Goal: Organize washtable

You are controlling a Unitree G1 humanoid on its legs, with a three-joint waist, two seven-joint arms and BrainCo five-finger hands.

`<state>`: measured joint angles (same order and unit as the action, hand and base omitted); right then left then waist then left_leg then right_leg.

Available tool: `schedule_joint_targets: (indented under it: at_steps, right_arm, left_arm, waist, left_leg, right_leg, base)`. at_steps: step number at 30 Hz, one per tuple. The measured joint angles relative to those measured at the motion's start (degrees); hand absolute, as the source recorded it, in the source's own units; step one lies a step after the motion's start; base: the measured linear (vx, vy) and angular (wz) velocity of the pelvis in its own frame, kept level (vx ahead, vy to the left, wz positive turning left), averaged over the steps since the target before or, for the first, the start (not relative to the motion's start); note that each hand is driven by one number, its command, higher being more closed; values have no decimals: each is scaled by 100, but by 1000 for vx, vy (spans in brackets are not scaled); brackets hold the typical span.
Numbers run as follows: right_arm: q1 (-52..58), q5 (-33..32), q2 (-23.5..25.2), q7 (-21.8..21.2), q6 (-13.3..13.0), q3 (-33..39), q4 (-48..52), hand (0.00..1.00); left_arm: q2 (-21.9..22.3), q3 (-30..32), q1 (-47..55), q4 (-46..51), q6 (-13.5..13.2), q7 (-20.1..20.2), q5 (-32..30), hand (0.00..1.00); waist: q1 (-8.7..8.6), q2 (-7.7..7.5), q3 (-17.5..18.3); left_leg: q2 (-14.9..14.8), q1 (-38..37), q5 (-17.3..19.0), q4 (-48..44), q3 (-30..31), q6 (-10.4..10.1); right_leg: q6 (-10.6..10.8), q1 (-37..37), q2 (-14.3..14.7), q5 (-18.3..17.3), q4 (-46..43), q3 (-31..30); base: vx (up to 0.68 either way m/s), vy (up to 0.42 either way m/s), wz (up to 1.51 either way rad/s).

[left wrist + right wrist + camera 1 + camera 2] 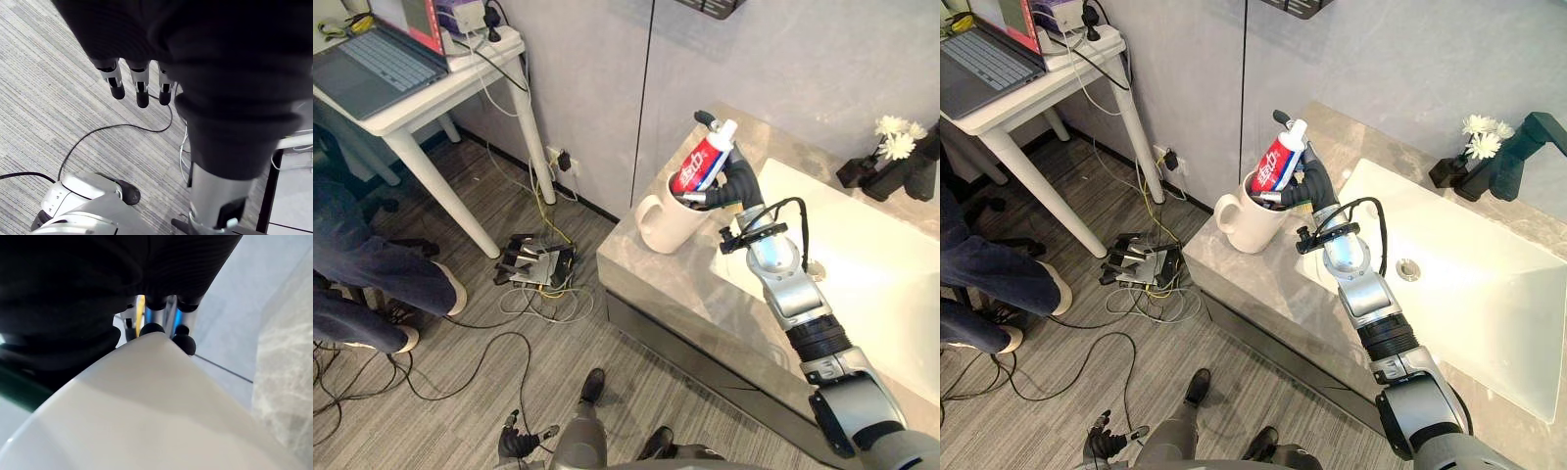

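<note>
The right hand (pixel 736 183) has let go of a red-and-white toothpaste tube (pixel 703 162), fingers spread. The tube is tilted, cap up, with its lower end inside a white mug (pixel 664 225). The mug stands at the worktop's (pixel 651 279) left corner, beside the sink (pixel 862 264). The left hand (pixel 140 86) hangs over the carpeted floor (pixel 58 83), fingers relaxed and holding nothing.

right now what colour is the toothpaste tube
Toothpaste tube: mainly red, white cap; best in left eye view.
</note>
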<state>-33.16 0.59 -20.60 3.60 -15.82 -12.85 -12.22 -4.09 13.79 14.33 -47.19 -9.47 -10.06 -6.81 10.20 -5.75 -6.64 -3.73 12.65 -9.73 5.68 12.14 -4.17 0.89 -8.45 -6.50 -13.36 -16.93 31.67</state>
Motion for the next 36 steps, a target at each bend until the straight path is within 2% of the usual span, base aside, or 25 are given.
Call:
schedule_joint_targets:
  at_steps: [9, 23, 30, 36]
  right_arm:
    - [211, 3, 1, -5, 102, 113, -55, 0]
    - [190, -2, 4, -1, 102, 108, -10, 0]
    - [-225, 67, -39, 4, 112, 100, -2, 0]
    - [-769, 129, -328, 3, 112, 42, 26, 0]
  left_arm:
    - [-2, -37, 23, 65, 1, 5, 9, 0]
    - [9, -38, 24, 72, 1, 10, 64, 0]
    - [56, -37, 37, 175, 2, 9, 153, 0]
    - [56, -17, 38, 178, 2, 9, 154, 0]
  waist:
    - [-5, 10, -3]
    - [4, 28, -8]
    - [4, 70, -34]
    - [12, 70, -34]
  left_leg:
    - [-6, -8, -1, 13, -3, -1]
    - [-27, -8, -2, -5, -44, -6]
    - [-44, -1, -8, -14, -120, -15]
    - [-40, -4, -8, -14, -122, -15]
  right_leg:
    - [0, 2, 6, 0, 6, -9]
    - [-8, 6, 33, 8, 62, -34]
    - [-23, 22, 73, 74, 135, -61]
    - [-8, 64, 95, 141, 239, -68]
  base:
    - [-11, -9, 0]
    - [-2, -2, 0]
    - [-3, -2, -2]
    - [-3, -2, -1]
